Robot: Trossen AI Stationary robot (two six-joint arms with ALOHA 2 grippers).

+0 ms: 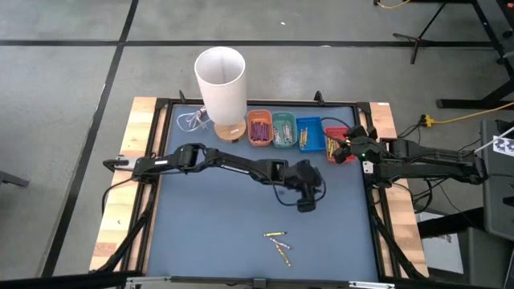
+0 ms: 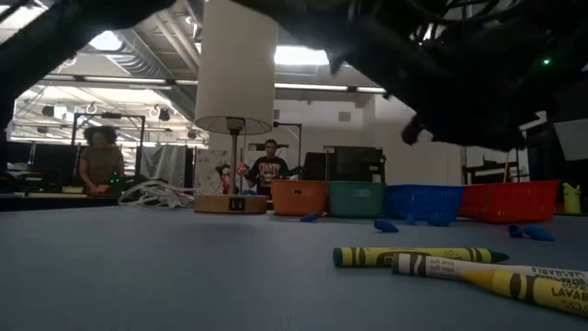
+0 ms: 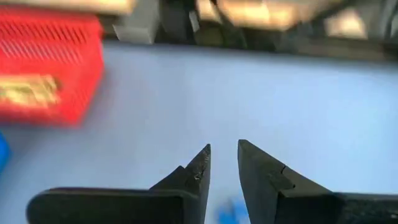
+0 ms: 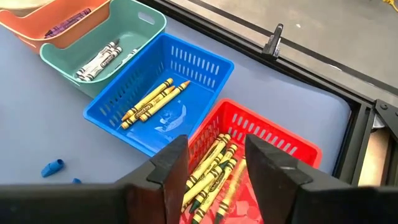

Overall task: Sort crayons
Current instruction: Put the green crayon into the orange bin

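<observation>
Three loose crayons lie on the blue mat near its front edge, one [image 1: 276, 234] apart from a pair [image 1: 281, 253]; the low view shows them close up [image 2: 418, 255]. My left gripper [image 1: 309, 201] hovers over the mat's middle, open, with nothing between its fingers [image 3: 224, 146]. My right gripper [image 1: 344, 151] stands open above the red tray [image 4: 273, 134], which holds several yellow crayons [image 4: 214, 171]. Yellow crayons [image 4: 152, 99] also lie in the blue tray [image 4: 199, 62], pale ones [image 4: 99, 59] in the teal tray [image 4: 149, 22], and purple ones [image 4: 65, 25] in the orange tray [image 4: 37, 37].
A tall white cylinder lamp [image 1: 221, 80] on a wooden base stands at the far left of the tray row. Small blue bits [image 4: 53, 167] lie on the mat in front of the trays. People [image 2: 101, 161] show in the room beyond the table.
</observation>
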